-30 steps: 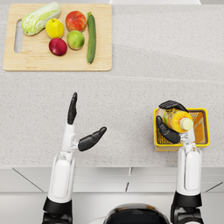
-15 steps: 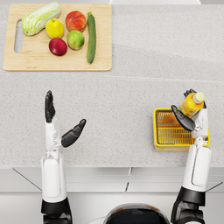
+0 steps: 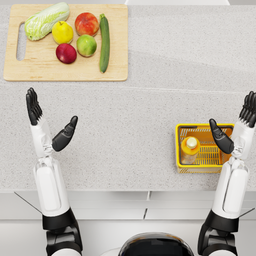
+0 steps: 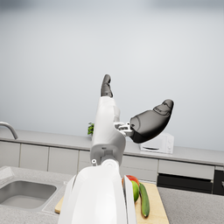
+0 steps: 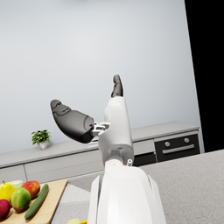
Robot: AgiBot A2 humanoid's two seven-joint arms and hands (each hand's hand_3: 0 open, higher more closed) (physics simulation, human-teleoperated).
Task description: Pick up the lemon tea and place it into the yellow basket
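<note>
The lemon tea (image 3: 189, 149), a yellow bottle with a pale cap, stands in the left part of the yellow wire basket (image 3: 225, 129) at the counter's front right. My right hand (image 3: 235, 129) is raised just right of the basket, fingers spread and holding nothing; in the right wrist view the right hand (image 5: 92, 116) stands apart against the wall. My left hand (image 3: 50, 122) is lifted over the counter's left side, fingers apart and holding nothing. The left wrist view shows that left hand (image 4: 133, 111) empty too.
A wooden cutting board (image 3: 115, 50) lies at the back left with a cabbage (image 3: 46, 20), a lemon (image 3: 62, 33), a tomato (image 3: 86, 23), a green apple (image 3: 86, 45), a red plum (image 3: 66, 53) and a cucumber (image 3: 104, 42). The counter's front edge (image 3: 130, 190) runs just below the basket.
The right hand let go of the lemon tea, which now stands in the basket, and drew off to the right with fingers spread. The left hand shifted well to the left and forward.
</note>
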